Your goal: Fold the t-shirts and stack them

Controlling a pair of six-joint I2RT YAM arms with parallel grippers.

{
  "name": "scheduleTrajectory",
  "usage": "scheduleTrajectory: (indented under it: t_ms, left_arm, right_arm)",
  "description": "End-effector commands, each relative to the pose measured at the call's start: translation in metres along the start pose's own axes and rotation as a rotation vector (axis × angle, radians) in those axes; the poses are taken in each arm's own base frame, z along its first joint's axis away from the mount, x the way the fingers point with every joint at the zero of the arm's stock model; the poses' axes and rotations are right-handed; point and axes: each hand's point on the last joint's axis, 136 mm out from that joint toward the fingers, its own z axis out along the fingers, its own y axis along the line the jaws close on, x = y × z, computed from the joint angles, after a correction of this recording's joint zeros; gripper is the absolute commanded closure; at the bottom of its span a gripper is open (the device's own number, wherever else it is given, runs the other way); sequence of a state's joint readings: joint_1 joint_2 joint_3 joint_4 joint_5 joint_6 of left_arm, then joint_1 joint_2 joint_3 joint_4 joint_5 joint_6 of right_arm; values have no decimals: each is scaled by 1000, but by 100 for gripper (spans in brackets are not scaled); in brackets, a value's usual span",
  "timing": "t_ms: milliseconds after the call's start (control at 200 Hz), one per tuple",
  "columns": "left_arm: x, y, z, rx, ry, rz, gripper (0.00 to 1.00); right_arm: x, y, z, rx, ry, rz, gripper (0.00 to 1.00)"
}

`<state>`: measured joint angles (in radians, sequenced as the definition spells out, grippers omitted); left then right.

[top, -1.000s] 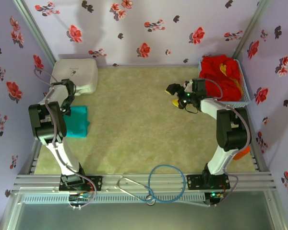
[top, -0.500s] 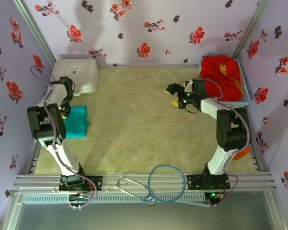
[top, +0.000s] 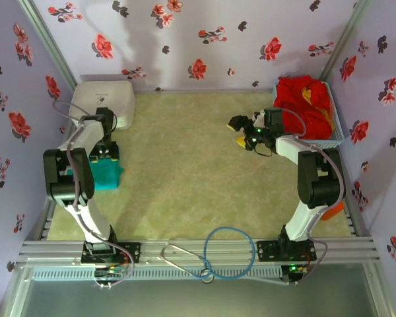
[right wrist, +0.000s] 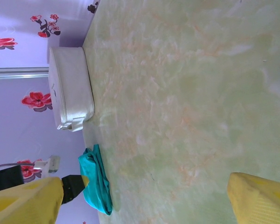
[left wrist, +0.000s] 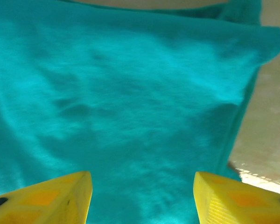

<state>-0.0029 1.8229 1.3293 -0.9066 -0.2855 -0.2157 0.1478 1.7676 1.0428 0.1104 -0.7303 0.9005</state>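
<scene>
Lying folded under the parted, empty left gripper (left wrist: 141,186), the teal t-shirt (left wrist: 130,93) seems done; red t-shirts (top: 303,99) behind the parted right gripper (right wrist: 144,186) wait.

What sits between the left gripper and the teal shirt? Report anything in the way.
Nothing visible. The left gripper hangs open directly over the teal shirt, and only bare cloth shows beneath it.

Top camera high and behind; left wrist close over teal t-shirt (left wrist: 130,93)
</scene>
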Motion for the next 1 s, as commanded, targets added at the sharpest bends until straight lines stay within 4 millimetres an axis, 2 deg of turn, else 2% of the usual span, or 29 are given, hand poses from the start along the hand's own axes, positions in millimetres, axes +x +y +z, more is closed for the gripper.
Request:
scheduleTrajectory:
  t_ms: [0,320,590,755,860,990]
  left_arm:
    - [7,-15,14,30,27,-12,44]
    - [38,-12,27,18,73,2,50]
    - [40,-10,11,26,66,4,51]
    - [29,-8,-21,48,10,-7,45]
    - [14,-13,-56,103,-92,-13,44]
    - [-9,-21,-103,201,-296,-26,39]
  right_arm:
    - [7,-5,-4,17,10,3,9]
    - [7,-8,-2,20,7,11,9]
    - [6,-7,-2,18,5,12,9]
    - [2,-7,-5,45,2,-7,9]
    - [-7,-15,-14,134,-25,-30,9]
    - [-19,-19,-39,295,-100,-125,8]
